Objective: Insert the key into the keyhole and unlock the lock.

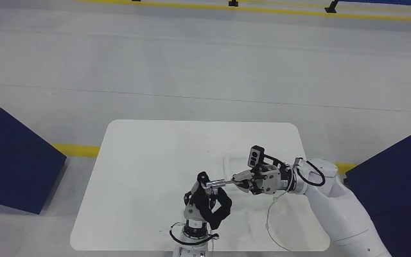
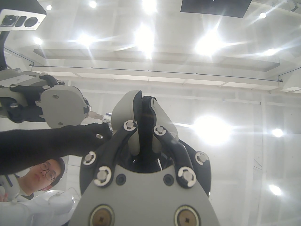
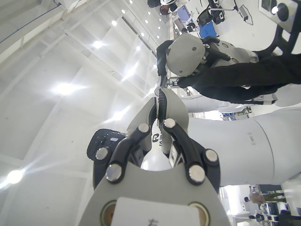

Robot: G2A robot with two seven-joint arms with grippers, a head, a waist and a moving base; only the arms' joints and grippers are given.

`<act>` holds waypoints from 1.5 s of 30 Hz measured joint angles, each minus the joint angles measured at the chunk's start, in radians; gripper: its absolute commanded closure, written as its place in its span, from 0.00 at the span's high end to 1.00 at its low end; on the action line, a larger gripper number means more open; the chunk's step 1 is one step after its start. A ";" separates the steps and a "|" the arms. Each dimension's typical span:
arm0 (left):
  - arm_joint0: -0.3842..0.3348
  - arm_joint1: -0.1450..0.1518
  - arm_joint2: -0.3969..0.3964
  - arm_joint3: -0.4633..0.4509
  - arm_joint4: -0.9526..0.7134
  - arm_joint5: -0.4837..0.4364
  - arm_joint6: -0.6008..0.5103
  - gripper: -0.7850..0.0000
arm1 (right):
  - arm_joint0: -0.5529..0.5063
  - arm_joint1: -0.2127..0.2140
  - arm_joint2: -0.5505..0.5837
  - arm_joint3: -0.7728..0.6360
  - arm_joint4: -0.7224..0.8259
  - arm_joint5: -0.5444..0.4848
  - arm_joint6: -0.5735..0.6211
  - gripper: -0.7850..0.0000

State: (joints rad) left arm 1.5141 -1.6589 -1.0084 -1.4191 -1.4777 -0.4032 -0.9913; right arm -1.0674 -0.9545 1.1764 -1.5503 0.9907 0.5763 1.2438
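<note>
Silver in colour, the flat metal key point(image 2: 95, 116) is sitting pinched in the right gripper point(image 1: 243, 182). Its tip is meeting the small silver metal lock point(image 3: 172, 81), which the left gripper point(image 1: 207, 187) is clamping above the white table point(image 1: 148, 167). How deep it sits is unclear.

One key point(image 1: 225, 183), one lock point(image 1: 210, 185).

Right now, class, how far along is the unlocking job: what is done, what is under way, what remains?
Done: both are held above the table; the left gripper is shut on the lock, the right gripper on the key. In hand: the key's tip is at the lock; whether it has entered, I cannot tell. Left: push it home, turn it, open the lock.
</note>
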 measured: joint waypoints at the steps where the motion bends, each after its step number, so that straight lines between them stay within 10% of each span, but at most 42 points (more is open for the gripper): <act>1: 0.000 0.000 0.000 0.000 0.000 0.000 0.000 0.00 | 0.002 0.002 -0.008 0.000 0.010 0.005 -0.005 0.00; 45: 0.000 0.000 0.000 0.000 0.000 0.000 0.000 0.00 | 0.043 0.123 -0.191 -0.032 0.474 0.232 -0.242 0.00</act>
State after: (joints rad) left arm 1.5141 -1.6589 -1.0084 -1.4191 -1.4777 -0.4032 -0.9913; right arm -1.0243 -0.8311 0.9852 -1.5823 1.4645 0.8084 1.0018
